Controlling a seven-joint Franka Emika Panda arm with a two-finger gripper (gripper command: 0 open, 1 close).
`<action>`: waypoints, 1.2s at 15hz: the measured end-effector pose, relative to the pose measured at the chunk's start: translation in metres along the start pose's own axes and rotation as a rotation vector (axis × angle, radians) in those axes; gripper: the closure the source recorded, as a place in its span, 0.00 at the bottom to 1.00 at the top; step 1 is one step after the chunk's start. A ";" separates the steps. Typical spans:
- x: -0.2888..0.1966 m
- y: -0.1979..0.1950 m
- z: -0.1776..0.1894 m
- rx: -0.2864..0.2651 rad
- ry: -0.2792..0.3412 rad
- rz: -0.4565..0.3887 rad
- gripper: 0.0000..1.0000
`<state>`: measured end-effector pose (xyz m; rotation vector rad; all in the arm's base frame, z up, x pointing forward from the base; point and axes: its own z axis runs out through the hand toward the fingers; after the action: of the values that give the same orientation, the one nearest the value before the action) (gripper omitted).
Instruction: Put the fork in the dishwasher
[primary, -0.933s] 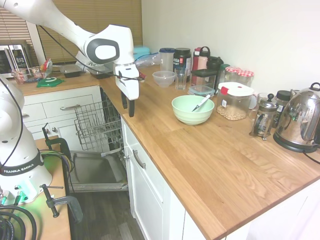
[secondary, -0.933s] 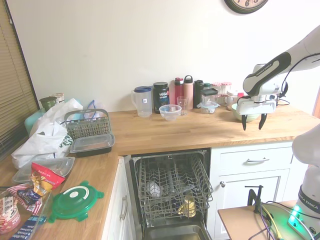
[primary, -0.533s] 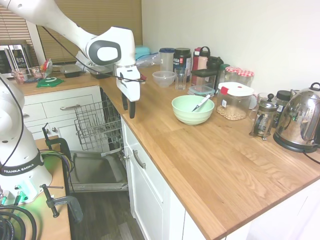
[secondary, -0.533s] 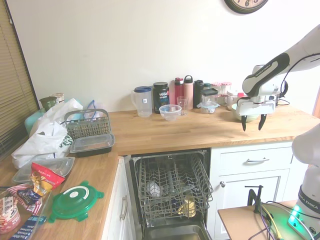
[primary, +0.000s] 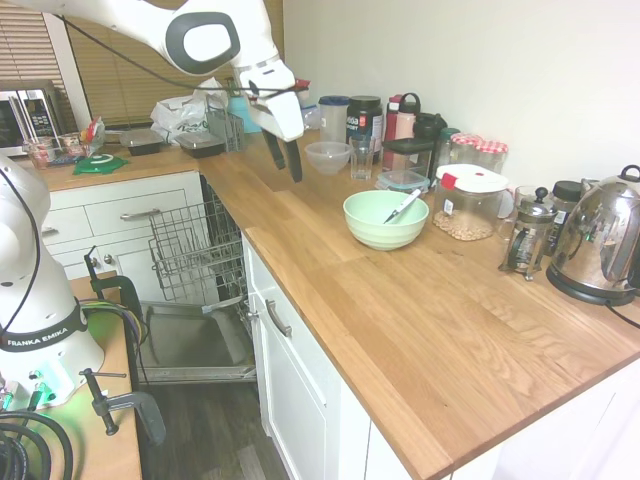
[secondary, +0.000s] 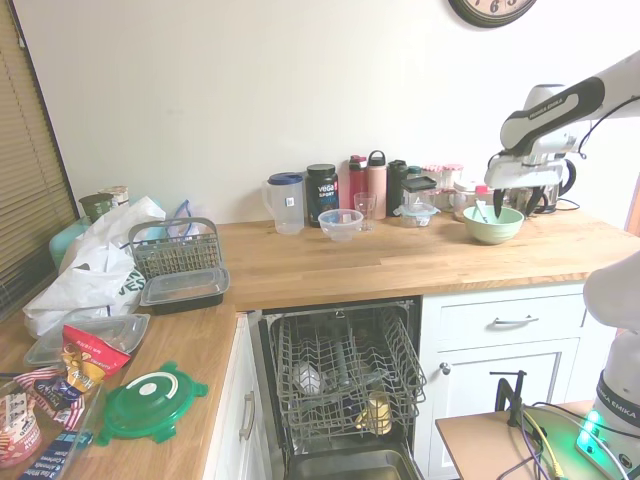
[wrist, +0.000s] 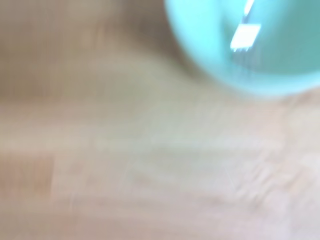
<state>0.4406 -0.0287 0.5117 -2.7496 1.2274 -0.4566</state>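
Above the counter (primary: 420, 300), your gripper (primary: 285, 162) hangs empty with fingers spread, near the green bowl (primary: 385, 220) where the fork (primary: 404, 206) leans.

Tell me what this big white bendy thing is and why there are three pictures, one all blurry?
The white thing is a robot arm, a machine that moves a bit like your arm. At its end is a gripper with two dark fingers for picking things up. Right now they are open and hold nothing.

Two pictures come from cameras standing in the kitchen, looking at the arm from different angles. The blurry one comes from a little camera on the robot's wrist, looking down at the wooden counter.

On the counter sits a pale green bowl with a shiny fork inside. Behind it stand bottles, jars and a kettle. Below the counter, the dishwasher is open, with its wire rack showing.
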 end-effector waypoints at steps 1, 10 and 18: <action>0.013 -0.002 -0.007 0.008 0.009 0.006 0.00; 0.153 -0.060 0.068 -0.064 -0.050 0.059 0.00; 0.152 -0.092 0.115 -0.126 -0.085 -0.030 1.00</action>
<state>0.6376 -0.0837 0.4562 -2.8621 1.2366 -0.2711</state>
